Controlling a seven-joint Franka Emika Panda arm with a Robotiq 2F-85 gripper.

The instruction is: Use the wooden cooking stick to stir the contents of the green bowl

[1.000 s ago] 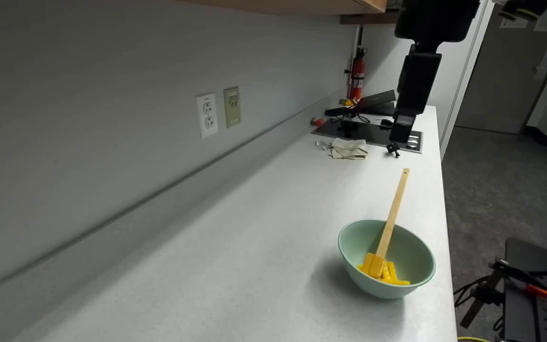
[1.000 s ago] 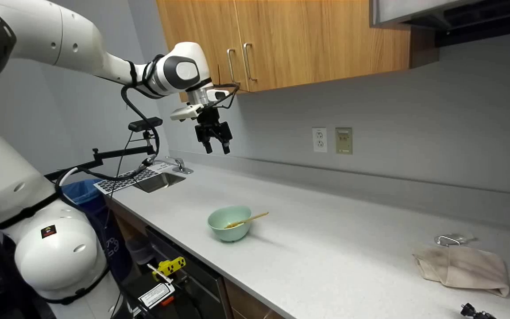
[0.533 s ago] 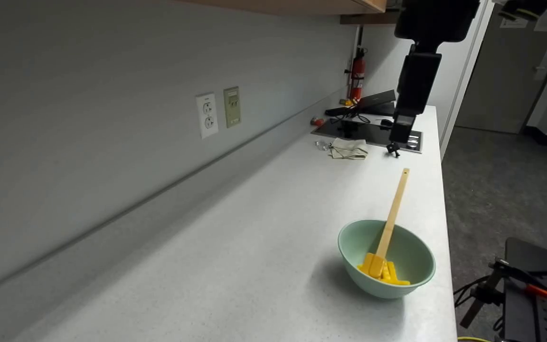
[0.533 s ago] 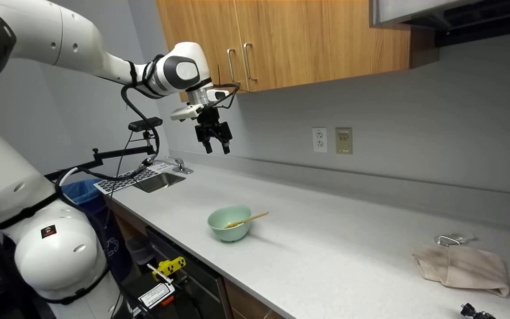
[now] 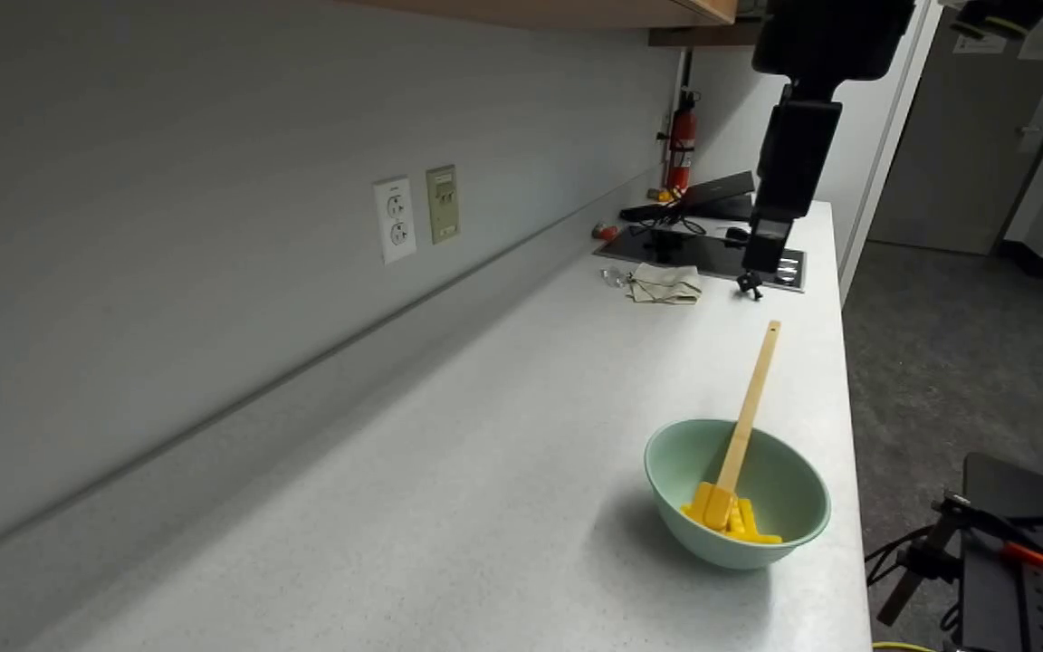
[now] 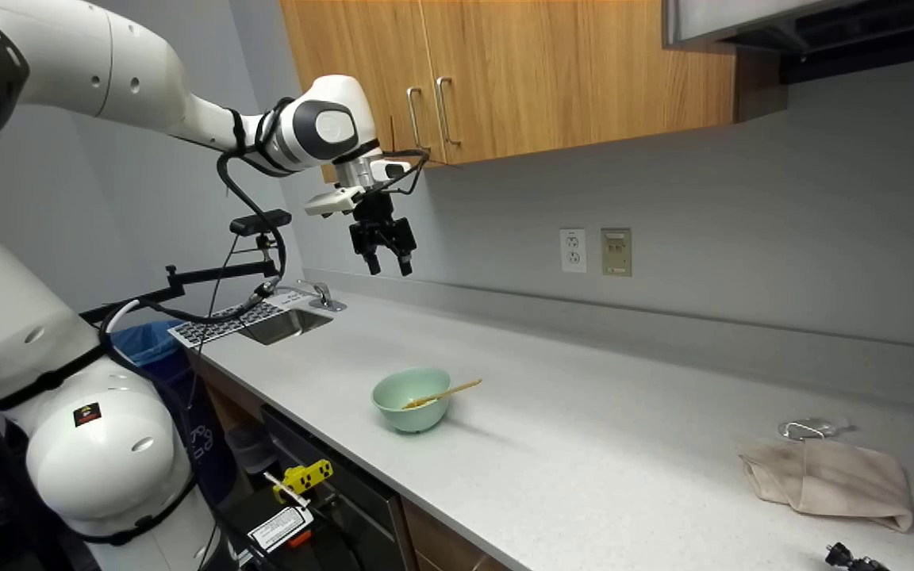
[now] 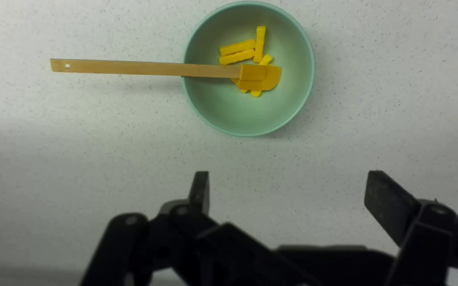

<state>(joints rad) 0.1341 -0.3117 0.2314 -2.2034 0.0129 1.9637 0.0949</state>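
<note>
Smooth and white, this arm (image 6: 108, 448) swells in rounded curves, a thin dark seam (image 6: 109, 63) crossing it, small grey recesses (image 6: 135, 85) dotted about. Black straps (image 6: 48, 382) cinch it; a thick black cable (image 6: 207, 319) loops alongside. There's a dark square sticker (image 6: 86, 413), splashed with red! Further along, a white disc (image 6: 336, 128) ringed in grey, a silver collar (image 6: 355, 173), then the gripper (image 6: 389, 269): black, blocky, round bolt heads (image 7: 131, 219).

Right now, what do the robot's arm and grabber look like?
The arm is white, smooth and rounded, with black straps, looping black cables and a small dark sticker with red on it. The gripper is black, with two chunky fingers.
</note>
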